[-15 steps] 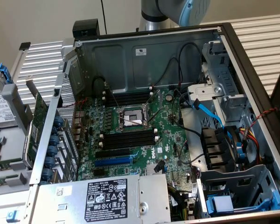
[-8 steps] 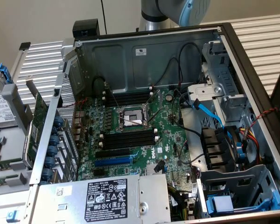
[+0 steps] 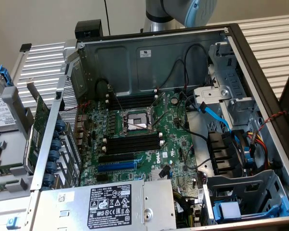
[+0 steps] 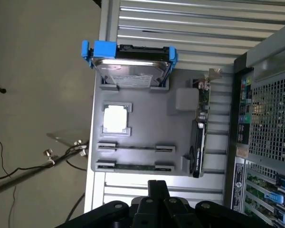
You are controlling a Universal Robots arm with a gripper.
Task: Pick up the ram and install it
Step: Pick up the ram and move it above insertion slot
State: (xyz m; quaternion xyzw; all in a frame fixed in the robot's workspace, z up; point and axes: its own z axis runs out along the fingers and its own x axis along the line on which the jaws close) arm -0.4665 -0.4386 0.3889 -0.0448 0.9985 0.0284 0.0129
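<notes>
The ram (image 4: 135, 166) is a thin dark green stick lying on edge between two small holders on the grey tray (image 4: 147, 128) outside the computer case. A second pair of holders beside it carries another thin dark green stick. My gripper (image 4: 157, 187) hovers off the tray's edge on the ram's side, shut and holding nothing. On the motherboard (image 3: 176, 144), the long black memory slots (image 3: 132, 143) with white end clips lie on either side of the processor socket (image 3: 135, 122).
The tray also carries a hard drive (image 4: 130, 66) in a blue bracket, a square processor chip (image 4: 116, 118) and an upright green expansion card (image 4: 199, 123), also seen beside the case wall as the card (image 3: 38, 130). The open case (image 3: 149, 53) has cables, a blue cable (image 3: 214, 115) and drive cages (image 3: 241, 192) at the exterior view's right.
</notes>
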